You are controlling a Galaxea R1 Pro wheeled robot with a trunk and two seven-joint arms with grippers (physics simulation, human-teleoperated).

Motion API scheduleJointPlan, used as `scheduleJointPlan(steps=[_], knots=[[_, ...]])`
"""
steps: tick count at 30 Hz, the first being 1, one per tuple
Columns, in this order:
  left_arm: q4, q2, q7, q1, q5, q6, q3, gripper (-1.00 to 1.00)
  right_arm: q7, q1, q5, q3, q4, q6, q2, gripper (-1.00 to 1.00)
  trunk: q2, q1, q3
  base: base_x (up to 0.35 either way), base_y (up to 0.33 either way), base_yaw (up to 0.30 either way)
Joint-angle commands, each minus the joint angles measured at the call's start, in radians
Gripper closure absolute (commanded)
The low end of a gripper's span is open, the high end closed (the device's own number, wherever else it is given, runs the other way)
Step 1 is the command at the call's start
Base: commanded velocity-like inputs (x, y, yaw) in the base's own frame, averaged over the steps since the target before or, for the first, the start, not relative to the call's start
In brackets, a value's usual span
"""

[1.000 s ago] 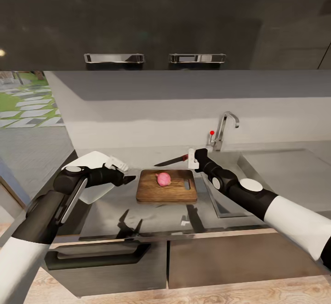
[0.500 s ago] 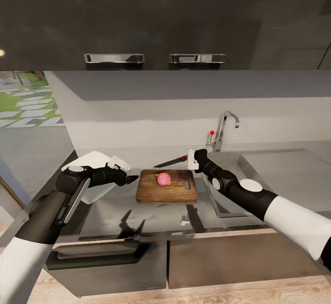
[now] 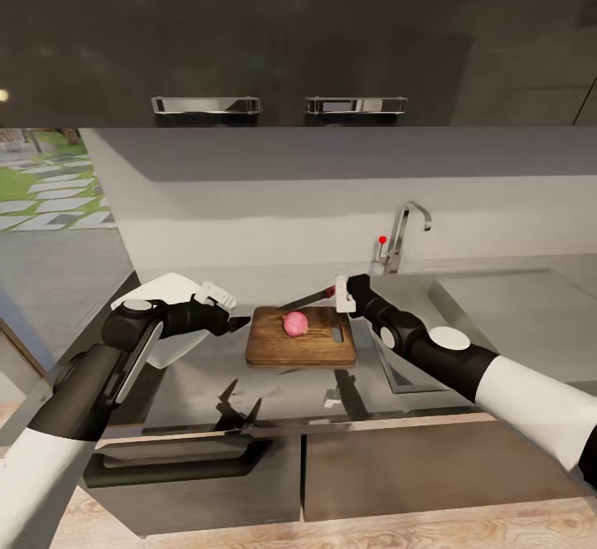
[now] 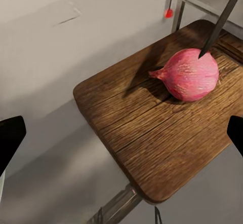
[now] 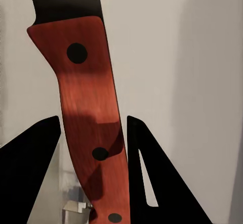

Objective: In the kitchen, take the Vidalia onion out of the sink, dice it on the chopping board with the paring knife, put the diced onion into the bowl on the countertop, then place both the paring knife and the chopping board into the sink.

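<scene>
glossy dark cabinets and a pale grey wall stand behind the long smooth grey countertop [image 3: 249, 375]. on it lies the rectangular brown wooden chopping board with a slot handle hole [image 3: 300, 347], and on the board, near its back edge, sits the round pink-red onion with a small pointed tip [image 3: 294, 324], whole and uncut. in the left wrist view the onion [image 4: 189, 75] rests on the grain of the board [image 4: 152, 133], and the dark blade tip of the slim paring knife with an orange-red handle [image 4: 218, 21] comes down to the top of the onion, touching it or almost; i cannot tell which.

the right gripper [image 3: 342, 295] is clenched around the knife handle; in the right wrist view the two black fingers [image 5: 30, 173] press on both sides of the riveted red handle [image 5: 88, 127]. in the head view the knife [image 3: 308, 298] points from this gripper toward the onion, above the back edge of the board.

the left gripper [image 3: 235, 323] hovers just beside the left end of the board with its fingers spread apart and nothing between them. behind the left arm, partly hidden, is the shallow glossy white bowl [image 3: 166, 292] on the countertop.

to the right of the board is the matte grey metal sink [image 3: 489, 317], with the chrome curved tap [image 3: 406, 234] and its red knob [image 3: 382, 240] at the back.
</scene>
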Motion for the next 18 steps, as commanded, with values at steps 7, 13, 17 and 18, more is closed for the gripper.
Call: scheduleJointPlan(steps=[7, 13, 17, 18], knots=[[-0.002, 0.001, -0.002, -0.001, 0.0, 0.005, -0.002, -1.0, 0.001, -0.002, 0.01, 0.006, -0.001, 0.01, -0.001, 1.0, -0.001, 0.0, -0.001, 0.0, 0.0, 0.0], [-0.003, 0.0, -0.002, -0.001, 0.0, 0.005, -0.009, -1.0, 0.001, -0.002, 0.011, 0.008, -0.001, 0.01, -0.001, 1.0, -0.001, 0.0, -0.001, 0.0, 0.0, 0.0], [-0.003, 0.0, -0.002, -0.001, 0.0, 0.005, -0.046, -1.0, 0.001, -0.002, 0.011, 0.009, -0.001, 0.01, -0.001, 1.0, -0.001, 0.0, -0.001, 0.0, 0.0, 0.0], [-0.004, 0.0, -0.002, -0.001, 0.0, 0.005, -0.059, -1.0, 0.001, -0.002, 0.011, 0.009, -0.001, 0.01, -0.001, 1.0, -0.001, 0.0, -0.001, 0.0, 0.0, 0.0]])
